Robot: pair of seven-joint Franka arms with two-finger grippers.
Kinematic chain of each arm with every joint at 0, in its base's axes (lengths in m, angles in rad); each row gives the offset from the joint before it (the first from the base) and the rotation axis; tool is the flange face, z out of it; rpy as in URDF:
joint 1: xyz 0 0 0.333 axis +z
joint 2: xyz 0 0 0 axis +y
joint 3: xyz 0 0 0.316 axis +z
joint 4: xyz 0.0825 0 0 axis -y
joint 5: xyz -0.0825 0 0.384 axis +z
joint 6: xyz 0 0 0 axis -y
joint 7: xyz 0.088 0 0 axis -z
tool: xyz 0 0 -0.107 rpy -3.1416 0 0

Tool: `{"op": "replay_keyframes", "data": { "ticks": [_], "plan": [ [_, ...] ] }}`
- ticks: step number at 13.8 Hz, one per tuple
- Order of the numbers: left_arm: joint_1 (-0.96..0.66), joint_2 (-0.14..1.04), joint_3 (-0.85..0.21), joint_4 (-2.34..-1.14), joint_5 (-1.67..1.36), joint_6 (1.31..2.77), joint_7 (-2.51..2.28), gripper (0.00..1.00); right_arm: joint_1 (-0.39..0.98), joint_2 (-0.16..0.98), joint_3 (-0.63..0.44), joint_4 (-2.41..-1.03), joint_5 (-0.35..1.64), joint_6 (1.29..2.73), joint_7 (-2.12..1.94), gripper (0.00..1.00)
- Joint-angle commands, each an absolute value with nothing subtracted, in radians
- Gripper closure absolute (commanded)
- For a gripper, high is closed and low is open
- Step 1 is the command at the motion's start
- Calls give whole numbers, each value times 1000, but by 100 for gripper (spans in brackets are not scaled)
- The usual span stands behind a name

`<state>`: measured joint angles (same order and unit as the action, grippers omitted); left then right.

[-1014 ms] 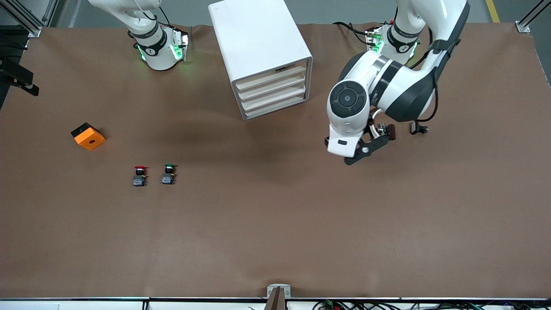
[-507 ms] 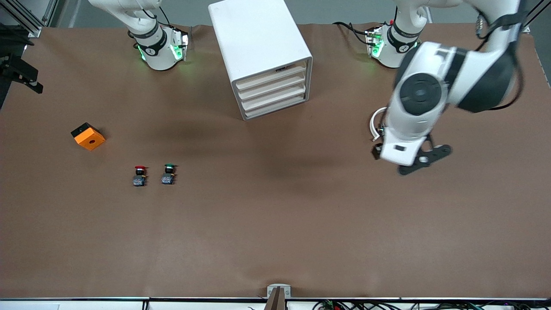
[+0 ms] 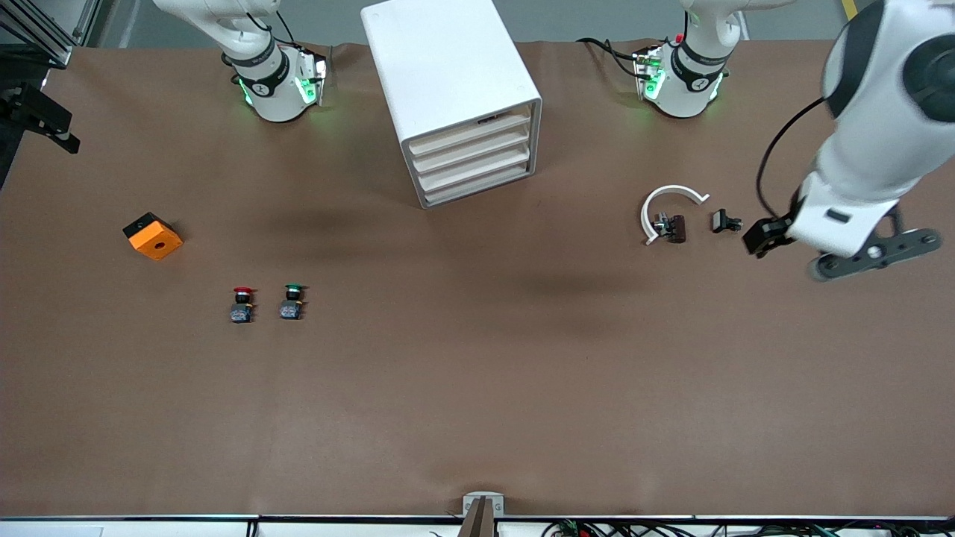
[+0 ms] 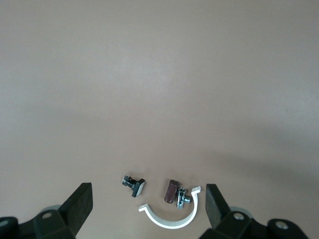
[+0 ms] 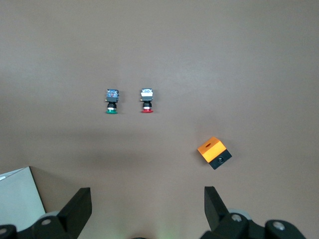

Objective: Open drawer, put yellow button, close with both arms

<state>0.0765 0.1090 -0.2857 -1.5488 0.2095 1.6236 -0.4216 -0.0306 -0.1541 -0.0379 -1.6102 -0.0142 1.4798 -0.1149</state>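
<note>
- Left tool (image 4: 147, 205): fingers spread wide with nothing between them. It hangs over bare table (image 3: 477, 388) at the left arm's end, at about 3 o'clock from a small black fitting (image 3: 724, 221) in the front view. So it is clear of the cabinet (image 3: 448, 74), probably to leave the fronts free.
- Right tool (image 5: 147, 205): also wide open and empty. It is held high over the right arm's end of the table, looking down on the buttons, and that arm seems to be waiting.
- Drawer (image 3: 468, 131): the topmost of four, shut and flush with the three below it.
  - Its front faces about 5 o'clock in the front view.
  - The front's long edge runs from 8 to 2 o'clock, so it would slide out along the 11-to-5 line.
- Yellow button: not visible in any view, so I cannot tell where it lies, which way it points or how its long axis runs. It may be inside the shut drawer, but that is a guess.
- Red button (image 3: 242, 304) and green button (image 3: 292, 301): side by side, apart, lying with caps toward 12 o'clock and bases toward 6.
- Orange box (image 3: 153, 236): it has a round hole and sits at about 10 o'clock from the red button.
- White C-shaped clip (image 3: 671, 195): it curves round a small brown part (image 3: 675, 227), with the black fitting just beside them.
</note>
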Motion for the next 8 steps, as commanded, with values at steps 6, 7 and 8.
{"op": "replay_keyframes", "data": {
  "ticks": [6, 7, 8],
  "plan": [
    [63, -86, -121, -1618, 26, 1540, -241, 0, -35, -164, -49, -1631, 9, 1520, -97, 0],
    [64, -92, -120, -1620, 12, 1533, -233, 0, -40, -163, -49, -1629, 9, 1520, -97, 0],
    [67, -103, -120, -1624, 12, 1525, -226, 0, -40, -161, -49, -1628, 9, 1517, -95, 0]
  ]
}}
